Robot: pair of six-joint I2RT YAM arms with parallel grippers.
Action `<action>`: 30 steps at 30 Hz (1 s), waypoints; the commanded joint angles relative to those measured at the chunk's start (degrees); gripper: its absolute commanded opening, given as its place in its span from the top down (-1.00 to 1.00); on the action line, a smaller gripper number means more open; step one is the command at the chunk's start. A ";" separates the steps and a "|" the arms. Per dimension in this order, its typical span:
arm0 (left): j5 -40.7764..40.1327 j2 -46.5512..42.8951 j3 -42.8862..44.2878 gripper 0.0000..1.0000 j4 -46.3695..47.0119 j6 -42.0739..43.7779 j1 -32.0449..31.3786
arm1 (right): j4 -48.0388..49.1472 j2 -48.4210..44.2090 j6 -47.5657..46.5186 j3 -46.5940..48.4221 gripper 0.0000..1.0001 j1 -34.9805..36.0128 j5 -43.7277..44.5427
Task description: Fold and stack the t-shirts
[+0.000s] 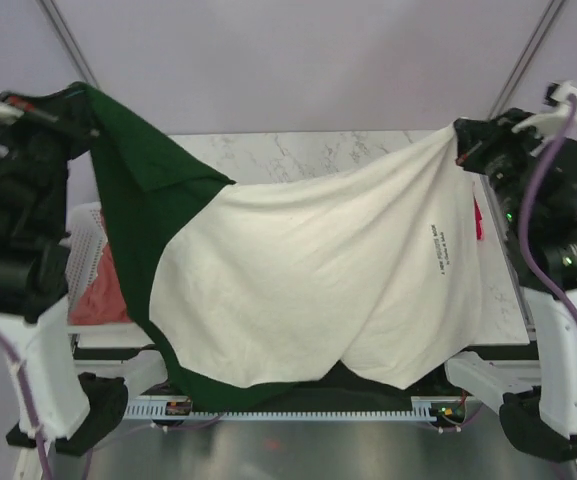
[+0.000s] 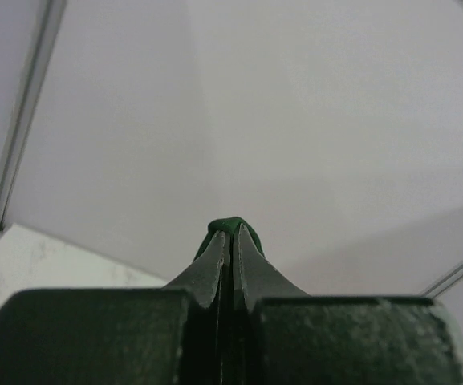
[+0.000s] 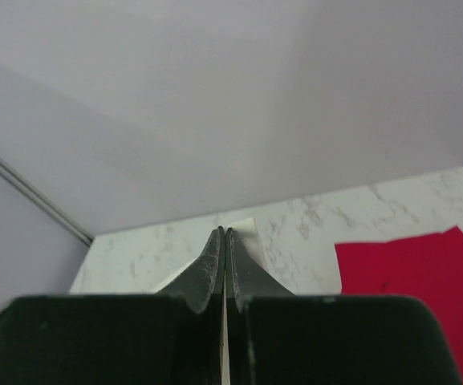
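1. The cream t-shirt (image 1: 308,280) hung in the air, spread wide between the two raised arms above the near part of the marble desk (image 1: 298,152). Its lower edge sagged in two lobes toward the desk's near edge.
2. The left pincer (image 1: 76,98) sat high at the upper left of the top view, clamped on the shirt's dark green sleeve (image 1: 138,170). The green cloth fell from it in a long drape down the shirt's left side.
3. In the left wrist view, the left pincer (image 2: 231,233) had its jaws pressed together, with a small nub of green cloth (image 2: 228,224) poking out above the tips.
4. The right pincer (image 1: 460,150) sat high at the right, clamped on a cream corner of the same shirt, and the cloth gathered into a point there.
5. In the right wrist view, the right pincer (image 3: 225,233) had its jaws together, with a sliver of cream cloth (image 3: 244,227) showing just past the tips.
6. A short line of black print (image 1: 440,250) ran vertically near the shirt's right side, too small to read.
7. A magenta t-shirt (image 3: 416,297) lay flat on the desk's right side — in the top view only a strip (image 1: 478,220) showed past the hanging shirt.
8. A white lattice basket (image 1: 86,235) stood at the desk's left, behind the left arm. A salmon-pink t-shirt (image 1: 98,290) showed at it — whether inside or against it, I could not tell.
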 commanded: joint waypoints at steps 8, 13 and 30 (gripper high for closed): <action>8.56 27.09 21.30 0.96 4.74 -1.09 0.85 | -2.32 29.73 1.69 18.39 1.00 -0.89 -4.25; 12.07 29.45 22.63 0.96 20.93 -2.05 2.16 | -5.94 43.44 6.94 42.14 1.00 -4.31 -8.64; 33.08 24.92 -9.77 0.96 33.43 -8.82 10.87 | 14.09 42.95 10.31 3.63 1.00 -6.26 -20.43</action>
